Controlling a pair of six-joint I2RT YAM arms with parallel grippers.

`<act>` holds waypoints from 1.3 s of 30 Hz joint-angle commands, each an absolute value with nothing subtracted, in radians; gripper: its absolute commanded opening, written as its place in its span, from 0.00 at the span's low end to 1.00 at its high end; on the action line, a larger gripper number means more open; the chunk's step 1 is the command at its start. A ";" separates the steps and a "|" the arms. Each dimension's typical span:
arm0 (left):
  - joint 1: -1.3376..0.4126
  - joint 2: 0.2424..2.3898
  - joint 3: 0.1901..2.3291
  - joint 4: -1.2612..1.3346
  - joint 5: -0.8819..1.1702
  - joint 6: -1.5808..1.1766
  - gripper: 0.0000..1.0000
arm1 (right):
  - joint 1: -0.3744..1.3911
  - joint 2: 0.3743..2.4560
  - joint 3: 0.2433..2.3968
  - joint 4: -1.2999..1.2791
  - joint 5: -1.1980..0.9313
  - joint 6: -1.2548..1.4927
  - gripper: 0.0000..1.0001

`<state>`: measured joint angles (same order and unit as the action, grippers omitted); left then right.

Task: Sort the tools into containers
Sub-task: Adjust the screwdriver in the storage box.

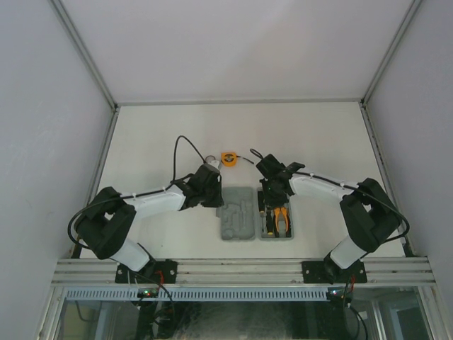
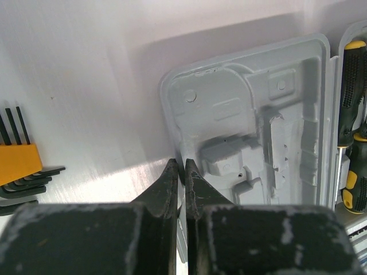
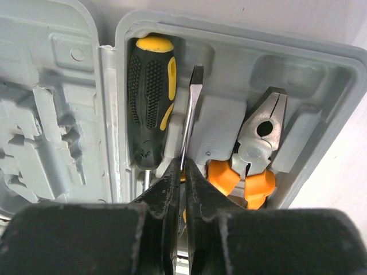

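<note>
Grey tool case (image 1: pixel 238 223) lies open on the worktop (image 1: pixel 156 134) between the arms. Its right half holds the pliers (image 3: pixel 258 154), one black-and-yellow screwdriver (image 3: pixel 150 109) and a second screwdriver (image 3: pixel 192 109), whose bare shaft is pinched between the closed fingers of the right claw (image 3: pixel 182 167). The left claw (image 2: pixel 181 169) is closed on the rim of the case's left half, while the hex-key set (image 2: pixel 20 166) lies on the worktop to its left and the tape measure (image 1: pixel 228 159) sits beyond the case.
</note>
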<state>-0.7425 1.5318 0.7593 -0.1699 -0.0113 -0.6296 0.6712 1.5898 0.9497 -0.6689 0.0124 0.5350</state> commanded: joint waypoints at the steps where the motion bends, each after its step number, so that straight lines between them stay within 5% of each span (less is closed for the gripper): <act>1: -0.758 1.551 0.770 -0.197 0.009 -0.654 0.00 | 0.698 1.626 0.949 -0.779 -0.020 0.525 0.03; 15: -0.758 1.544 0.762 -0.198 0.001 -0.706 0.00 | 0.729 1.601 0.941 -0.824 -0.051 0.557 0.00; 29: -0.758 1.536 0.755 -0.198 -0.003 -0.723 0.00 | 0.706 1.356 0.953 -0.727 0.141 0.588 0.18; 39: -0.758 1.492 0.699 -0.161 -0.012 -0.869 0.00 | 0.715 1.337 0.939 -0.725 0.141 0.597 0.18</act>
<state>-0.7479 1.5261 0.7490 -0.1761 0.0071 -0.7708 0.7074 1.3464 0.9379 -0.7525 0.1318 0.5831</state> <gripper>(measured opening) 0.042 0.181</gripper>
